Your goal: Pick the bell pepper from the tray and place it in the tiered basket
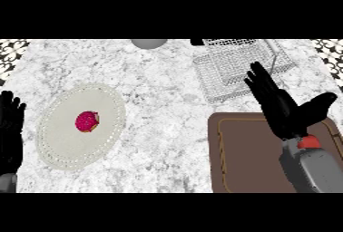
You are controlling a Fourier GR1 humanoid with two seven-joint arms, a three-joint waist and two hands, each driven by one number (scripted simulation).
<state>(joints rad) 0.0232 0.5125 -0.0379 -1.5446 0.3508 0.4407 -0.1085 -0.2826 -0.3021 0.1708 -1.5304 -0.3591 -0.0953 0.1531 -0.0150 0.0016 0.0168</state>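
Bell pepper: can't make it out, so can't tell where it is; what shows of the brown tray (244,154) looks bare, tho the right robot hand (285,111) & forearm cover part of it. The hand hangs over the tray's upper right w/ fingers straight & spread, thumb out to the side, holding nothing. Wire tiered basket (231,68) sits just beyond the tray, its mesh showing no pepper. Left of the tray, well apart, a pale plate (60,145) carries a small pink donut (87,121). Left robot hand (10,131) rests at the view's left edge, fingers up, relaxed.

Step, as I read it: either pre-grasp or just after release, can't tell which w/o seeing the pepper. Next move needs the pepper located first.
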